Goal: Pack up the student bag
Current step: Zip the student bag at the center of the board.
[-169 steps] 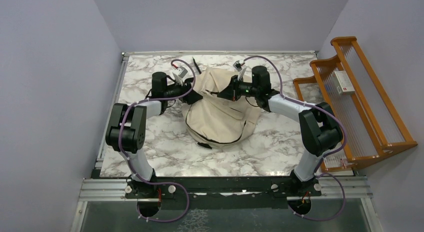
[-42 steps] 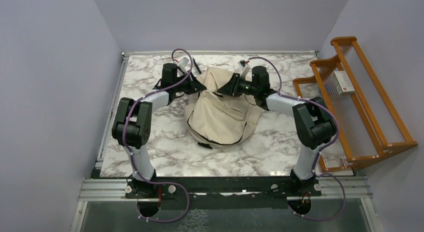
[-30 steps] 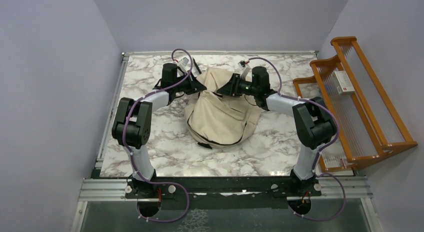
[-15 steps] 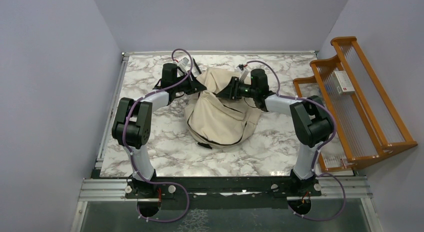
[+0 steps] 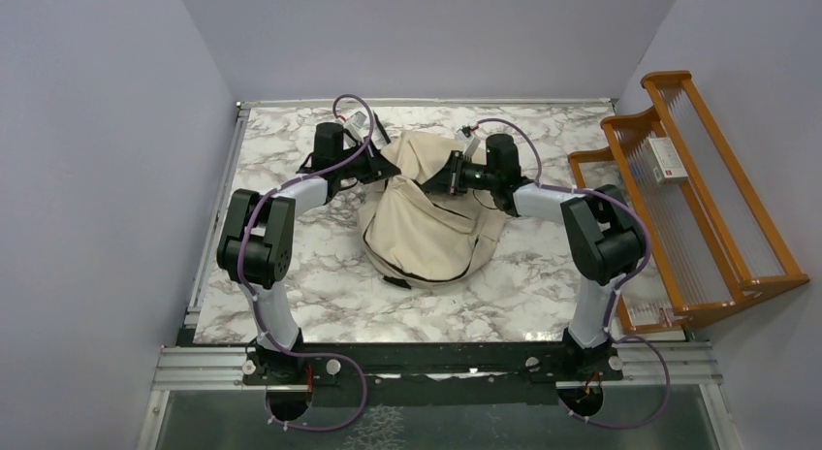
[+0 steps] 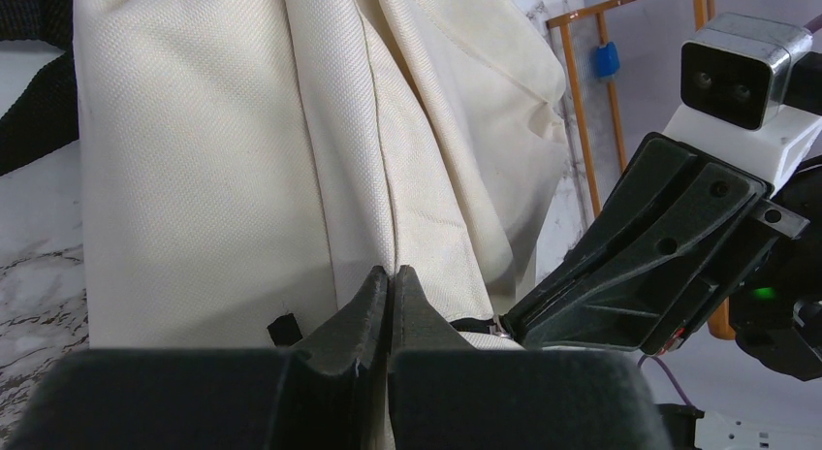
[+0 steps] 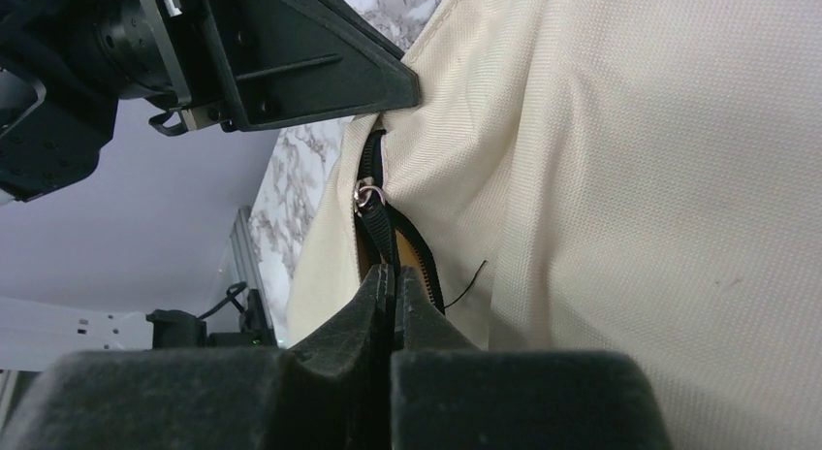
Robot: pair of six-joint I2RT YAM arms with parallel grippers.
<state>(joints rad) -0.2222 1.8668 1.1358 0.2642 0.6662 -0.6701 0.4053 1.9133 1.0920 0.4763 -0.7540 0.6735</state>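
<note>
Student bag [image 5: 426, 227]: slumps on the marble table [image 5: 310, 295], past the middle toward the far edge. Leaves wide bare table on the near side and to the left. Less room on the right, where a wooden rack [image 5: 717, 198] lines the table edge, well apart from the bag. Walls close in on three sides.

Against a second ago: right arm sits a little further left, over the bag's top, jaws now closed; left arm keeps its place.

Left end effector [image 6: 390, 275]: fingers together, clamped on a fold of cream fabric at the bag's upper left. Right end effector [image 7: 392, 275]: pinched shut on the black zipper tab [image 7: 381, 232] below a small metal ring [image 7: 364, 192]. Both arms: stretched forward, elbows bent outward, forearms angled inward, tips facing each other just apart across the zipper.
</note>
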